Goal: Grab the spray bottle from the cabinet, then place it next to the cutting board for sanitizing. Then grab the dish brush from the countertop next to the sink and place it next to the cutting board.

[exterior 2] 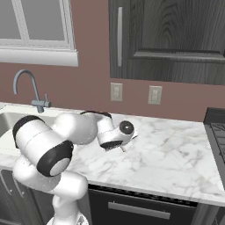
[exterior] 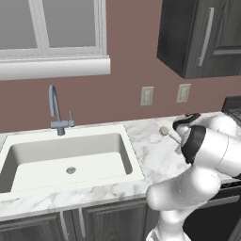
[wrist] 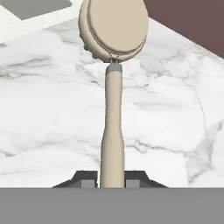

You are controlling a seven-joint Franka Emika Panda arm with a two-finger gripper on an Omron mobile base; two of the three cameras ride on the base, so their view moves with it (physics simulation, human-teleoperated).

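Note:
The dish brush (wrist: 112,109) is held above the white marble countertop (wrist: 175,131), its round pale head (wrist: 113,30) pointing away from the hand. My gripper (wrist: 111,178) is shut on the lower end of its thin handle, a dark fingertip (wrist: 86,179) pressed on either side. From the left base, the brush head (exterior: 164,131) pokes out just right of the sink (exterior: 70,160), with the handle running under my arm. From the right base, my hand (exterior 2: 116,136) is above the counter. The wall cabinet (exterior: 197,37) has its doors closed. The spray bottle and cutting board are out of view.
A curved grey faucet (exterior: 56,113) stands behind the sink basin. Two wall outlets (exterior: 147,95) sit above the counter. A dark stove edge (exterior 2: 216,127) borders the countertop (exterior 2: 176,149) on the right. Dark base cabinets (exterior: 94,221) run below.

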